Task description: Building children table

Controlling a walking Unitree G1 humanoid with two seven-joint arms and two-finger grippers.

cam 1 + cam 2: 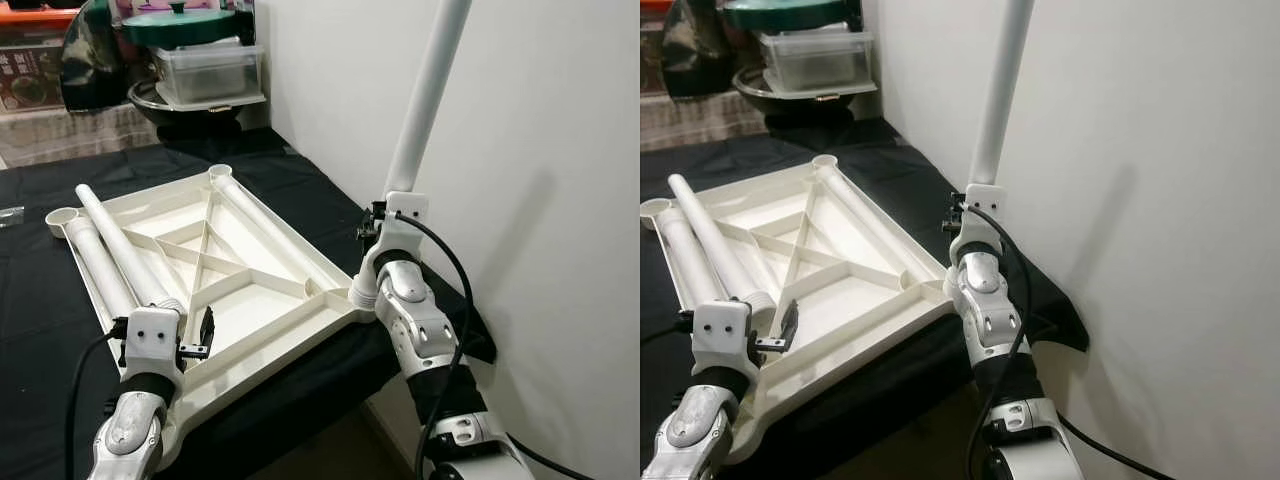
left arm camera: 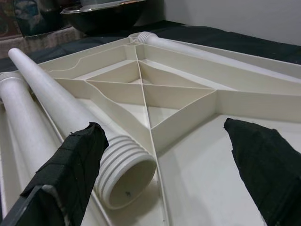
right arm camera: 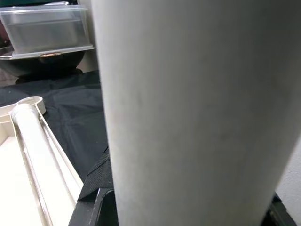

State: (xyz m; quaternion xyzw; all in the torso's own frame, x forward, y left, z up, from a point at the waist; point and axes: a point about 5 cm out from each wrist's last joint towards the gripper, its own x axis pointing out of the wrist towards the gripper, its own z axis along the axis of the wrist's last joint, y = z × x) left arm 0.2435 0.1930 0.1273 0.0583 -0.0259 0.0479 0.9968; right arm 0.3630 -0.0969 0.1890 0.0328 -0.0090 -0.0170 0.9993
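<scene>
one leg [image 1: 425, 95] upright — right claw [image 1: 385, 215] around it

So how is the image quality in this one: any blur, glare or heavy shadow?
Both eye views are sharp and evenly lit, with a soft shadow on the wall. In the left wrist view the black fingers are soft, the tabletop crisp. In the right wrist view the leg is close and featureless.

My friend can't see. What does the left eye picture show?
The right gripper holds a long white table leg upright at a corner of the upside-down white tabletop. The left gripper, open, hovers beside more legs lying in the tabletop, which rests on a black cloth.
</scene>
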